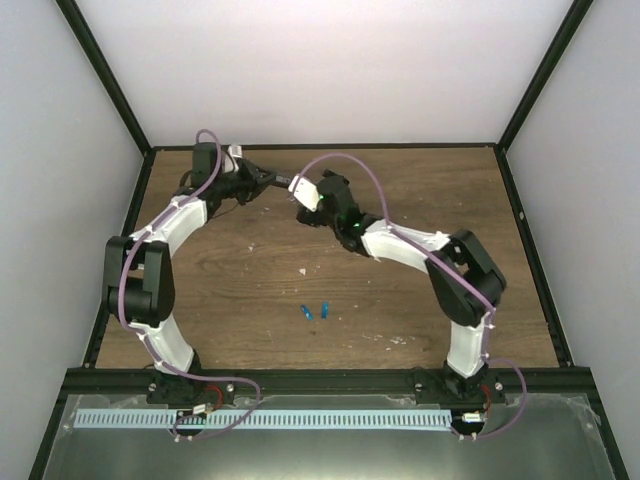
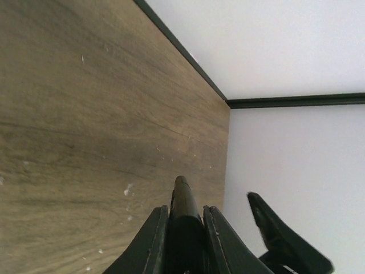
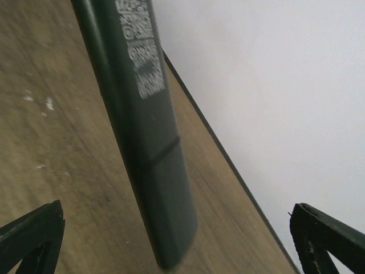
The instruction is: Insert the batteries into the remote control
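My left gripper (image 1: pixel 262 180) is raised over the back of the table and shut on one end of the slim black remote control (image 2: pixel 183 220), which sticks out between its fingers. In the right wrist view the remote control (image 3: pixel 149 142) hangs above the wood, its back showing a white printed label and a cover seam. My right gripper (image 1: pixel 301 192) stands wide open around its free end, and neither fingertip (image 3: pixel 35 234) touches it. The two blue batteries (image 1: pixel 316 312) lie side by side on the table in front, well away from both grippers.
The black frame rail (image 1: pixel 320 148) and the white back wall run just behind the grippers. Pale specks of debris (image 1: pixel 303 270) dot the wooden tabletop (image 1: pixel 250 300). Both arms arch inward from their bases at the near edge.
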You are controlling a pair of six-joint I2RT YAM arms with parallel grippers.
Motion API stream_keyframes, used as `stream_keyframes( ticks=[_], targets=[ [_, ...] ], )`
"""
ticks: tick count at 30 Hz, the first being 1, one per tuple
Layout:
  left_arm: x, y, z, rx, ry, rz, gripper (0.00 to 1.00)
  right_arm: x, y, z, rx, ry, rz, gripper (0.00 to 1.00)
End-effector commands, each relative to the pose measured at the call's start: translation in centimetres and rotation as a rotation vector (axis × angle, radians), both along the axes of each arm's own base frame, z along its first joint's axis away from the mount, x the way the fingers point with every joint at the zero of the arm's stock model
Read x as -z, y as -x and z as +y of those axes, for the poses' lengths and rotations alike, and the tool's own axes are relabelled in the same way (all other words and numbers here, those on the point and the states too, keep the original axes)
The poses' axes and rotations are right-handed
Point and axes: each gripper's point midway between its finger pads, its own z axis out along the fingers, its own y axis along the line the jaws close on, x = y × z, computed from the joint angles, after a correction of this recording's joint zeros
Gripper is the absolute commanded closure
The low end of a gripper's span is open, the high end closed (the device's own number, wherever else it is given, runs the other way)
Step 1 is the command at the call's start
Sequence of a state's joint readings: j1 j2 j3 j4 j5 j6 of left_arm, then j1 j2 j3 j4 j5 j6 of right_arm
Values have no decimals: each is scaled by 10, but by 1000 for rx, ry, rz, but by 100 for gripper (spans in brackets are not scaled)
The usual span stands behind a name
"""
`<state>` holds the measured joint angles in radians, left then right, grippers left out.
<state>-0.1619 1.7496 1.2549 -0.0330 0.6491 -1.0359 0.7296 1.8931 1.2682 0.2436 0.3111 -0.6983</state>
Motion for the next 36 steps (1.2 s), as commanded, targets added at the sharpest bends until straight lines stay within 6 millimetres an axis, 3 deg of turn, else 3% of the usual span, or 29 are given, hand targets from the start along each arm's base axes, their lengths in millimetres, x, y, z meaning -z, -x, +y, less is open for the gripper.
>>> stream_keyframes(
  ticks=[1, 4, 8, 14, 18, 23, 36],
  targets=[
    [-22, -1, 12, 135, -54, -219, 100, -6, 32, -1, -163, -115, 185, 0],
    [-30, 2, 11, 234, -22, -304, 100, 8, 46, -2, -220, -90, 241, 0],
    [-40, 12, 0, 406, 16, -398, 100, 25, 50, -6, -236, -80, 300, 0],
    [-35, 33, -6, 572, -27, -434, 100, 22, 53, 1, -298, -88, 312, 0],
    [-30, 41, -2, 620, -119, -467, 100, 19, 55, 3, -329, -85, 296, 0],
    [-30, 50, -3, 664, -115, -486, 100, 21, 52, 4, -335, -78, 322, 1],
    [-29, 59, -6, 708, -94, -502, 100, 32, 50, 9, -351, -45, 396, 48]
  ],
)
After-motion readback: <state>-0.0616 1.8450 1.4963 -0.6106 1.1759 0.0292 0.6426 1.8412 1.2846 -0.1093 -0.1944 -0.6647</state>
